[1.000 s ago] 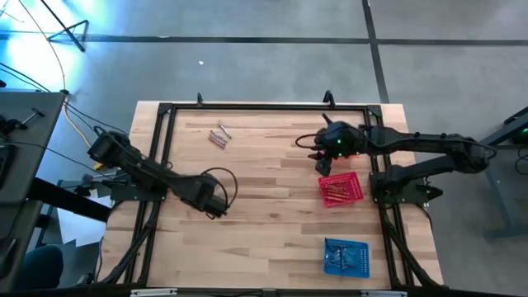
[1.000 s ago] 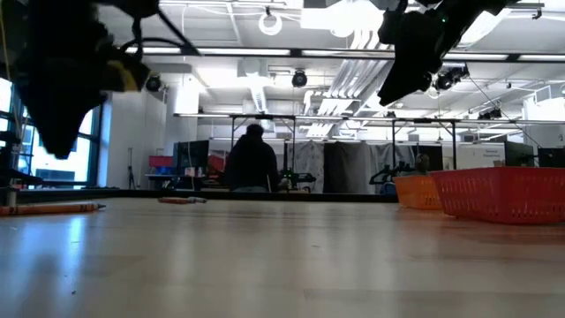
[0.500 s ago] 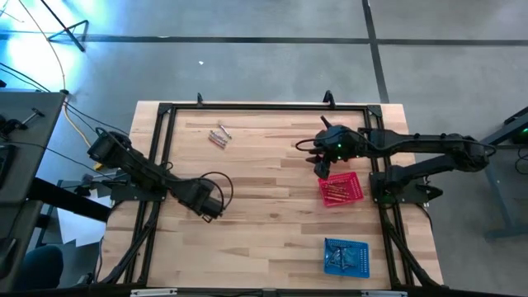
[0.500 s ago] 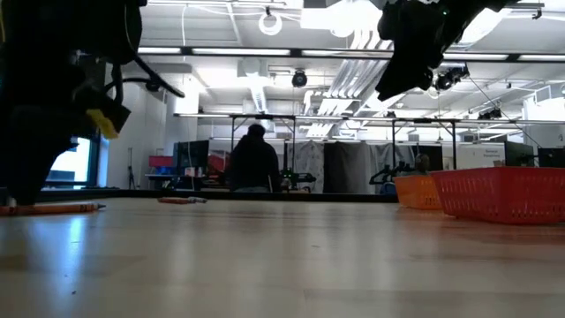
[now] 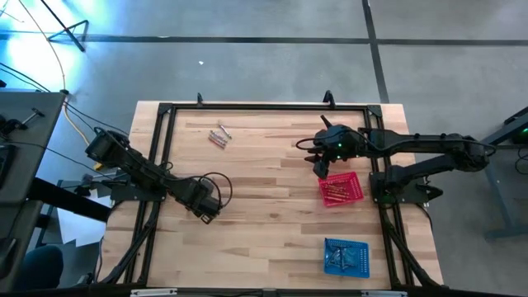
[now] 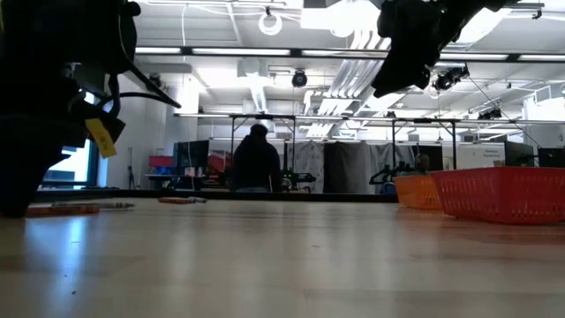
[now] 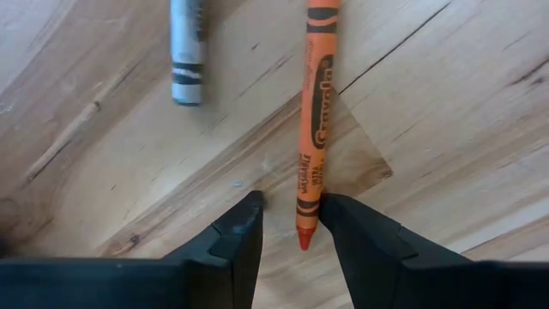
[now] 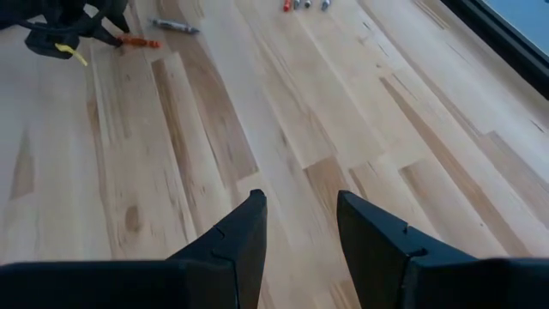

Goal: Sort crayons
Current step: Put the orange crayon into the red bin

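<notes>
An orange crayon (image 7: 313, 129) and a grey crayon (image 7: 187, 51) lie flat on the wooden table. My left gripper (image 7: 296, 223) is open and low over the table at left of centre (image 5: 206, 210). Its fingers stand on either side of the orange crayon's pointed end (image 7: 303, 239). A few more crayons (image 5: 219, 137) lie at the far left of the table. My right gripper (image 8: 296, 223) is open and empty, raised above the table (image 5: 322, 165) beside the red basket (image 5: 341, 189). My left gripper comes from above, with the orange crayon's pointed end (image 7: 305, 225) lying between its fingers and the crayon running along them. One finger (image 7: 343, 219) stands right beside the crayon. I cannot tell whether it touches. The crayon lies flat on the table.
The red basket holds several crayons. A blue basket (image 5: 346, 256) with crayons stands near the front right. An orange basket (image 6: 417, 190) shows behind the red one in the low view. A black frame (image 5: 161, 165) runs around the table. A person (image 6: 254, 163) stands in the room beyond.
My left gripper has gone down to the table and a little toward its left edge, ending over the orange crayon's tip. My right gripper has shifted only slightly.
</notes>
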Controlling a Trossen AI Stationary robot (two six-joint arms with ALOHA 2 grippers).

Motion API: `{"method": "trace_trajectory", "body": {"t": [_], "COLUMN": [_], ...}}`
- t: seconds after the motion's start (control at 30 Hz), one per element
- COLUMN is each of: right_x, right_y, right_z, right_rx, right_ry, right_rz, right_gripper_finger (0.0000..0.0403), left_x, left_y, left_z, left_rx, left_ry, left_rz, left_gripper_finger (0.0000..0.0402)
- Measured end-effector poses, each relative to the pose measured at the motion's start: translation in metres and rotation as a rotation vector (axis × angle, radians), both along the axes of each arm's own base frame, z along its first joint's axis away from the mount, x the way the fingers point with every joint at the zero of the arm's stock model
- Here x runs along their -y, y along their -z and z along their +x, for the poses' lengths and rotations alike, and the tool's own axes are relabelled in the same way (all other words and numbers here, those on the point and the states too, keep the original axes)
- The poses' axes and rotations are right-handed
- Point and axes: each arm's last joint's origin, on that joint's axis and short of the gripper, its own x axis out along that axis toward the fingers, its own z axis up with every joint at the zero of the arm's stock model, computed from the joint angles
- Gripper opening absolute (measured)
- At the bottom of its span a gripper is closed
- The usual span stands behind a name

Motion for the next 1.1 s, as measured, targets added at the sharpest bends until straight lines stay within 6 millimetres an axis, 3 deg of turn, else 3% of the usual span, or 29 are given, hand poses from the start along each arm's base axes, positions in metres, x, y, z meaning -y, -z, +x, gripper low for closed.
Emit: {"method": "trace_trajectory", "body": {"t": [0.13,0.37,0.57,0.77,0.93,1.1], "right_x": [0.000,0.000,0.000,-0.001,0.000,-0.003], "right_y": [-0.001,-0.001,0.000,0.001,-0.003,-0.003], "right_z": [0.001,0.001,0.000,-0.007,-0.024,-0.025], "right_rx": [0.008,0.009,0.007,-0.056,-0.113,-0.009], "right_ry": [0.000,0.000,0.000,-0.020,0.070,0.042], "right_rz": [-0.001,-0.001,-0.002,-0.026,-0.085,-0.041], "right_gripper_finger": [0.0138,0.0138,0.0138,0.0138,0.0138,0.0138], "left_x": [0.000,0.001,0.003,0.007,0.011,0.015], "left_y": [0.000,0.000,-0.013,-0.058,-0.099,-0.131], "left_z": [0.000,0.000,0.009,0.038,0.067,0.092], "left_rx": [0.001,-0.008,0.063,0.412,0.726,0.963], "left_ry": [-0.008,-0.017,-0.024,0.022,0.113,0.230], "left_rz": [-0.005,-0.038,-0.008,0.174,0.334,0.450], "left_gripper_finger": [0.0112,0.0013,0.0004,0.0001,0.0001,0.0000]}}
